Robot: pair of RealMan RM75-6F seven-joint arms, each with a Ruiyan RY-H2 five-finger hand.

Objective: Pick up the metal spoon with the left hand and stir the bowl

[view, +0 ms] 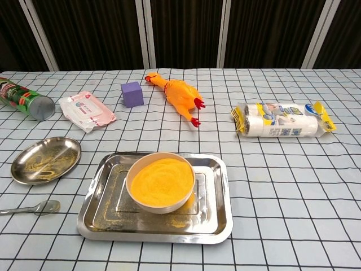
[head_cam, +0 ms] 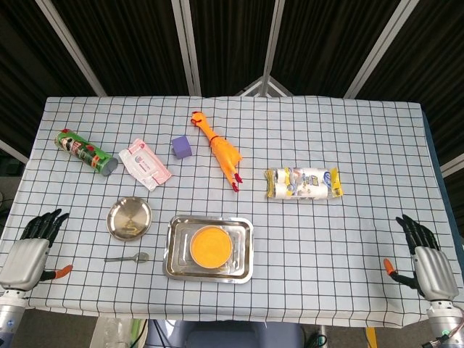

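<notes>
From the head view, the left hand (head_cam: 27,255) and right hand (head_cam: 429,267) sit at the desk's (head_cam: 362,145) near corners, dark fingers (head_cam: 45,223) spread and grasping nothing, while the slim metal spoon (head_cam: 128,257) lies flat on the checked cloth between the left hand and the shiny rectangular tray (head_cam: 174,268). In the chest view, the spoon (view: 31,209) rests bowl-end right, just left of the tray (view: 220,226), whose round bowl (view: 161,182) brims with grainy orange powder; a dusted round steel plate (view: 46,160) lies behind the spoon.
</notes>
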